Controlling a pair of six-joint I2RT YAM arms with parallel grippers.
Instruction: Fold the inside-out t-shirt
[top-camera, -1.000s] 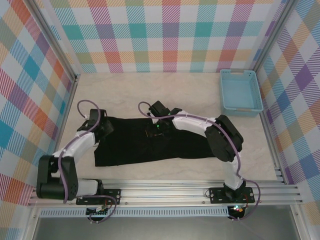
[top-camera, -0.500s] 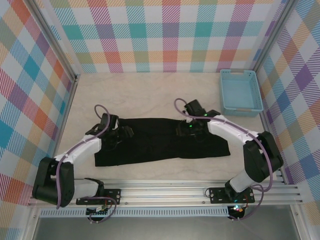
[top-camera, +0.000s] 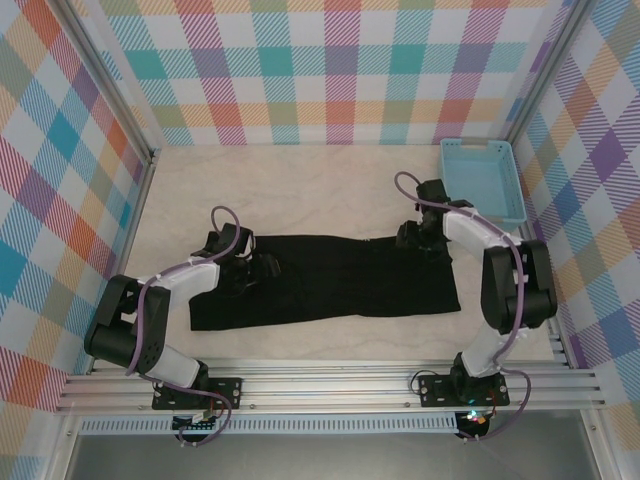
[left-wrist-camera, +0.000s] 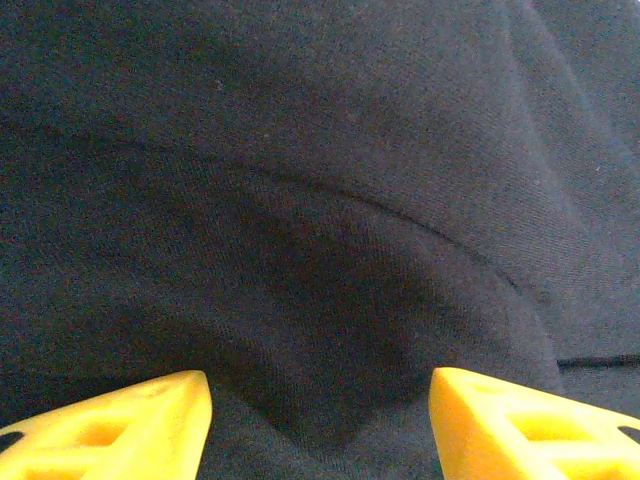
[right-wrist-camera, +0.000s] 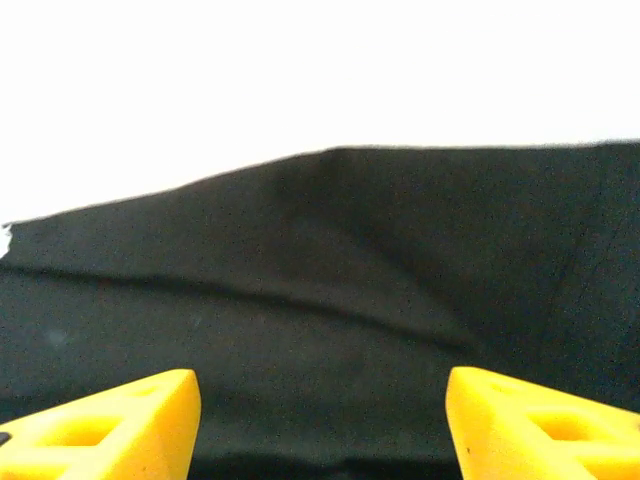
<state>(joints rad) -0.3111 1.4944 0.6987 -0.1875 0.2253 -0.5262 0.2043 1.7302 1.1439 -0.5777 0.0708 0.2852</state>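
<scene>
Here we have the inside-out t-shirt (top-camera: 340, 285), plain black, spread flat on the desk (top-camera: 300, 190) as one long band running left to right. It lies in the near half of the desk, closer to the near edge than the far one, and its left end looks a little deeper than its right. In close on the left, we see soft knit with a curved crease sweeping across and a shadowed dip below it. On the right, its far hem rises in a low hump against the pale desk, with a faint fold line running beneath.

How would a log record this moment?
t-shirt: lying flat | left gripper: open, above left end | right gripper: open, at right end
</scene>
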